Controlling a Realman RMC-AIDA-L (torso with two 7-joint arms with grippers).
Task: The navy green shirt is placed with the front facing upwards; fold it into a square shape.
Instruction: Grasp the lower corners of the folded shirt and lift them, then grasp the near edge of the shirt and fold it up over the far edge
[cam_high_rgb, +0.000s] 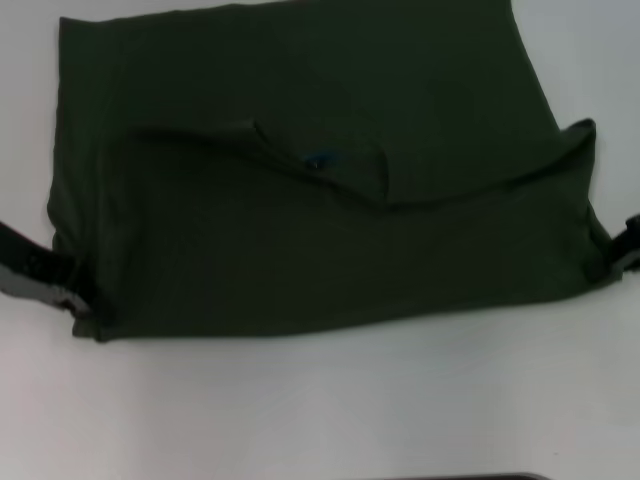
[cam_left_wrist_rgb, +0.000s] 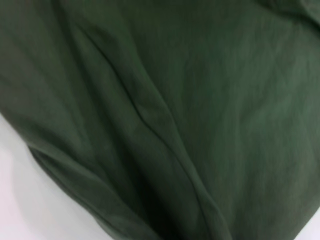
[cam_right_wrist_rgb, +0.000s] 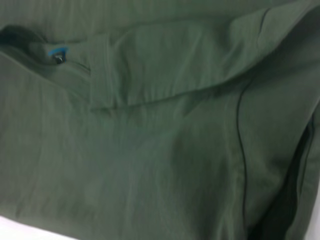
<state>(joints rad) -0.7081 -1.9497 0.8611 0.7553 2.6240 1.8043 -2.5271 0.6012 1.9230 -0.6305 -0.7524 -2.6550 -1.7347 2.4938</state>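
The navy green shirt lies on the white table, doubled over into a wide dark block with plain cloth facing up. Its collar and blue neck label show in the middle, where a curved folded edge crosses the cloth. My left gripper is at the shirt's near left corner, against the fabric's edge. My right gripper is at the shirt's right edge, by a raised corner. The left wrist view is filled by creased green shirt fabric. In the right wrist view, the shirt shows its label and collar fold.
The white table extends in front of the shirt and on both sides. A dark strip shows at the near edge of the head view. The shirt's far edge reaches the top of that view.
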